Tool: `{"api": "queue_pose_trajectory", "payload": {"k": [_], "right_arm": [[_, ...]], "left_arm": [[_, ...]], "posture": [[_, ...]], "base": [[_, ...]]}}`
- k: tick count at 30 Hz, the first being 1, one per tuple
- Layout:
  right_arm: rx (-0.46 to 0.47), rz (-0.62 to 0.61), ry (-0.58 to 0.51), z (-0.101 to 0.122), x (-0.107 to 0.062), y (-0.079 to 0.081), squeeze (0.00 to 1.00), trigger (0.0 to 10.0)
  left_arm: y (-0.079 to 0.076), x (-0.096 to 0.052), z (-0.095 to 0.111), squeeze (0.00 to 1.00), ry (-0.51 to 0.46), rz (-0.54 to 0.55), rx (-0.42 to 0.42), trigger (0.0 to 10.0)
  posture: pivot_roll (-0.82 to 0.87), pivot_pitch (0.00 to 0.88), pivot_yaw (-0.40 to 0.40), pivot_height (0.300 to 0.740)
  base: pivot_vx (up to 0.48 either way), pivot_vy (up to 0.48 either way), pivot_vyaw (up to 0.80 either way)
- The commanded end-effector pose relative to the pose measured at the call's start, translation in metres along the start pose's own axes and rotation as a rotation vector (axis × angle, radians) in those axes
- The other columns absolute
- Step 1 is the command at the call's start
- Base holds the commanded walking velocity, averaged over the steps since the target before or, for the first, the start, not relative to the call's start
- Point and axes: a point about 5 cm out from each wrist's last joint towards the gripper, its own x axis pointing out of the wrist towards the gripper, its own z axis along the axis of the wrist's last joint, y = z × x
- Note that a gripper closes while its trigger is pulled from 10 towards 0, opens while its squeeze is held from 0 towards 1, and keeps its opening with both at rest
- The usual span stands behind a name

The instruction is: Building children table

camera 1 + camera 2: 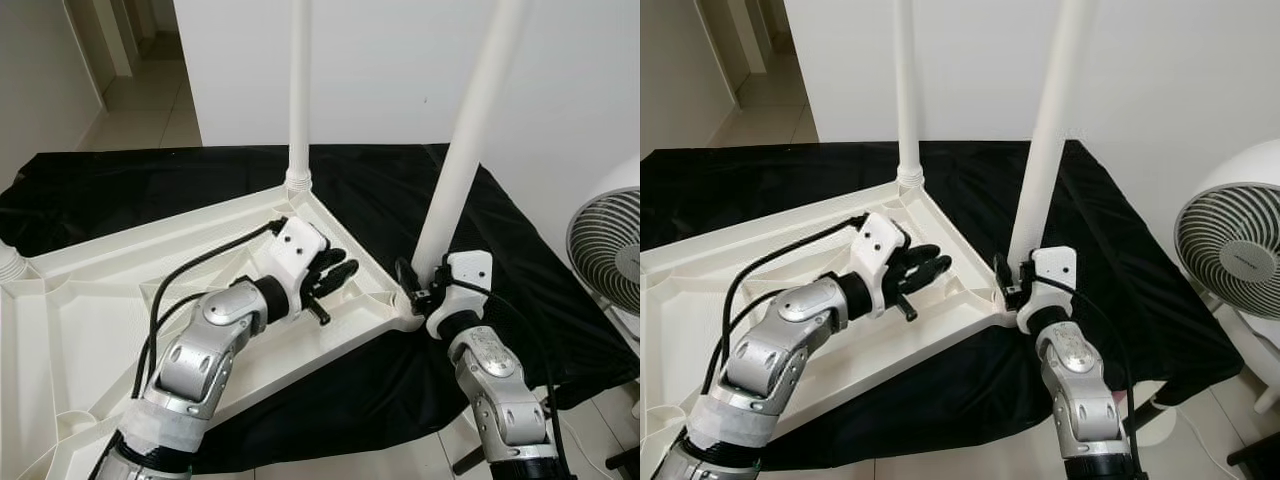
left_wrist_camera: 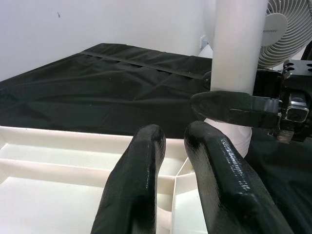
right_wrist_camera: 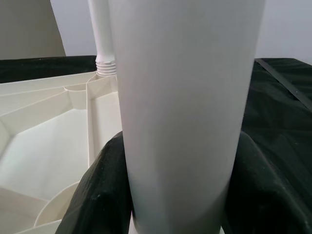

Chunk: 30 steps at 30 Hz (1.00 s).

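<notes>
A white plastic tabletop point(image 1: 90, 300) is lying upside down on a black cloth point(image 1: 150, 190), taking up the left and centre of the head views, its ribbed underside facing up. Two white legs are standing up from it: a far leg point(image 1: 299, 80) rising from the corner at upper centre, and a near leg point(image 1: 465, 150) leaning slightly at the corner in the lower right of centre. The right gripper point(image 1: 418, 285) is clasping the base of that near leg, its black fingers point(image 3: 97, 195) pressing on either side of the tube. The left gripper point(image 1: 335, 277) is hovering over the tabletop's ribbed inside just left of the near leg, its fingers point(image 2: 136, 180) sitting close together with nothing between them. A white fan point(image 1: 610, 240) is standing at the right edge.
</notes>
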Motion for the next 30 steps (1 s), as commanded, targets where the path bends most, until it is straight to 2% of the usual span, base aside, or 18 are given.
{"api": "queue_pose_trajectory", "payload": {"k": [1,9,13,15,16,18,20,30], "right_arm": [[0.046,0.014,0.080,-0.017,-0.002,0.002,0.00,10.0],[0.135,-0.014,0.059,-0.021,-0.006,-0.008,0.00,10.0],[0.119,0.005,0.040,-0.020,-0.007,-0.007,0.00,10.0],[0.041,0.061,-0.011,-0.013,-0.009,-0.002,0.00,10.0],[0.041,0.061,-0.011,-0.013,-0.009,-0.002,0.00,10.0],[-0.063,0.104,-0.062,-0.008,-0.012,0.002,0.00,10.0],[-0.113,0.139,-0.063,-0.011,-0.015,0.005,0.00,10.0],[-0.137,0.158,-0.039,-0.022,-0.015,-0.001,0.00,10.0]], "left_arm": [[0.005,-0.002,-0.004,0.00,0.015,0.108,-0.005,10.0],[0.003,-0.002,-0.003,0.00,0.009,0.102,-0.009,10.0],[0.002,-0.001,-0.003,0.00,0.005,0.100,-0.013,10.0],[0.002,0.000,-0.002,0.00,0.003,0.097,-0.010,10.0],[0.002,0.000,-0.002,0.00,0.003,0.097,-0.010,10.0],[0.002,-0.001,-0.002,0.00,0.003,0.099,-0.007,10.0],[0.003,-0.001,-0.001,0.00,0.002,0.101,-0.007,10.0],[0.002,0.000,0.004,0.00,-0.015,0.086,-0.001,10.0]], "posture": [[0.02,0.053,-0.002,0.740],[0.01,0.057,0.000,0.740],[0.01,0.057,0.000,0.740],[0.01,0.059,-0.001,0.740],[0.01,0.059,-0.001,0.740],[0.01,0.059,0.000,0.740],[0.01,0.061,0.002,0.740],[0.02,0.056,0.003,0.740]], "base": [[0.000,0.000,0.00],[0.000,0.000,0.00],[0.000,0.000,0.00],[0.000,0.000,0.00],[0.000,0.000,0.00],[0.000,0.000,0.00],[0.000,0.000,0.00],[0.000,0.000,0.00]]}}
